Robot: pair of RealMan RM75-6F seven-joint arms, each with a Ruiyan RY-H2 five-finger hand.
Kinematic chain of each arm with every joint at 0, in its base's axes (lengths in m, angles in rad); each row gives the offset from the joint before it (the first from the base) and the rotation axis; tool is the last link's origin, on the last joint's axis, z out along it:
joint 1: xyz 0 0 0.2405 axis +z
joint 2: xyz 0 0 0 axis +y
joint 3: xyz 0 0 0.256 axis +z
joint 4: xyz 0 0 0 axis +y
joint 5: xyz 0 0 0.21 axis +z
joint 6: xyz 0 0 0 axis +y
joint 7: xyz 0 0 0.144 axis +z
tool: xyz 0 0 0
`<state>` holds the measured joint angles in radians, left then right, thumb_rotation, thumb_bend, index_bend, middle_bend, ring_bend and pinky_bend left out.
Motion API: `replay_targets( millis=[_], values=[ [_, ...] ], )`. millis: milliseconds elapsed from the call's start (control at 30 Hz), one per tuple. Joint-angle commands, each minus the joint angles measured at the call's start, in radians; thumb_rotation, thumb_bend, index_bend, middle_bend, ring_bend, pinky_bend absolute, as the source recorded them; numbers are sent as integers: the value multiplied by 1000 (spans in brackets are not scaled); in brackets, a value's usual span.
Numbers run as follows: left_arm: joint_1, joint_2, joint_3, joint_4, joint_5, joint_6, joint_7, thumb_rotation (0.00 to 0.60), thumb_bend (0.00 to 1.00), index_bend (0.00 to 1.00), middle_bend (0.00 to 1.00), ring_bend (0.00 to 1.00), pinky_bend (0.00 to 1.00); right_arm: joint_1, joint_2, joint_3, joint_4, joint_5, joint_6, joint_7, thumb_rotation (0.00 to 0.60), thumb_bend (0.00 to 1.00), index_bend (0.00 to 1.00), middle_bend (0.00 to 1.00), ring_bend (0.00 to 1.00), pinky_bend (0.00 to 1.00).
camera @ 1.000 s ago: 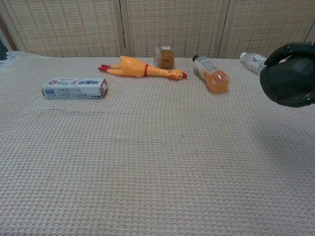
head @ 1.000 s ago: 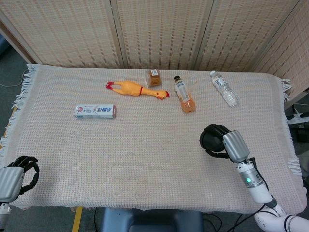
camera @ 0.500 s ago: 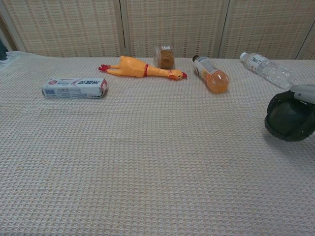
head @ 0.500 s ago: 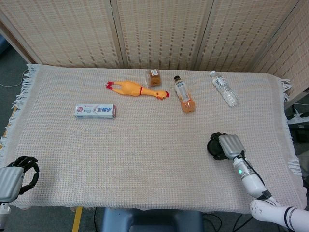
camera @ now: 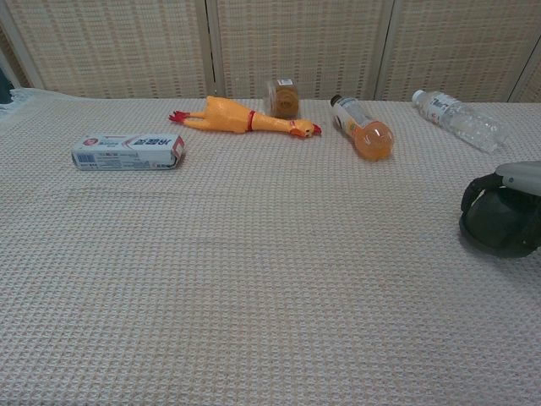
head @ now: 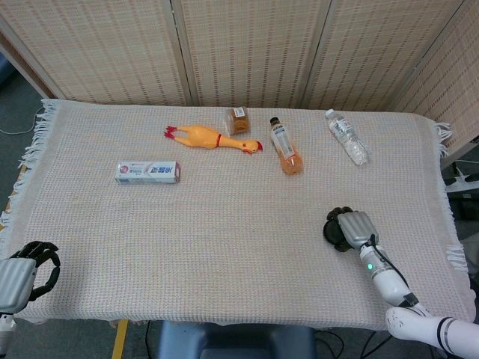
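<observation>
Bright, even light, soft shadows (both views sharp, no glare).

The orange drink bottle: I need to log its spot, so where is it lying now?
In the head view the orange drink bottle lies on its side near the far edge of the cloth, just right of centre, between the rubber chicken and the clear water bottle.

The right hand (head: 347, 229) is seen low at the right side, its dark fingers (camera: 499, 222) curled in under the grey back of the hand, with a dark rounded object in them. Its forearm is stretched back toward the lower right corner of the head view. The left hand (head: 21, 274) is seen at the lower left corner, fingers curled in, nothing held.
</observation>
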<state>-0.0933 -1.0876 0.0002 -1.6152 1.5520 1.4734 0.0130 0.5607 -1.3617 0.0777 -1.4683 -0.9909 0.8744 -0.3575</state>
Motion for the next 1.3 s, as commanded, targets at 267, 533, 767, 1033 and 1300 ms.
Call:
replay_targets(
  millis=[267, 533, 767, 1033, 1300],
  values=[
    [0, 0, 0, 0, 1, 1, -1, 600, 448, 602, 351, 268, 492, -17, 8, -11, 0, -78, 37, 51, 600, 136, 318, 24, 0, 125],
    [0, 1, 0, -1, 1, 0, 1, 600, 447, 603, 353, 269, 492, -17, 18, -20, 4, -69, 27, 34, 600, 136, 137, 0, 0, 64],
    [0, 0, 0, -1, 1, 0, 1, 600, 446, 603, 353, 272, 492, -18, 20, -19, 0, -65, 36, 26, 600, 136, 0, 0, 0, 42],
    [0, 0, 1, -1, 0, -2, 3, 600, 447, 601, 353, 272, 492, -47, 25, -10, -28, -143, 103, 101, 600, 136, 0, 0, 0, 91],
    [0, 0, 2, -4, 0, -4, 8, 600, 448, 602, 353, 273, 492, -54, 12, -6, -18, -145, 117, 91, 600, 136, 129, 82, 69, 223]
  ],
)
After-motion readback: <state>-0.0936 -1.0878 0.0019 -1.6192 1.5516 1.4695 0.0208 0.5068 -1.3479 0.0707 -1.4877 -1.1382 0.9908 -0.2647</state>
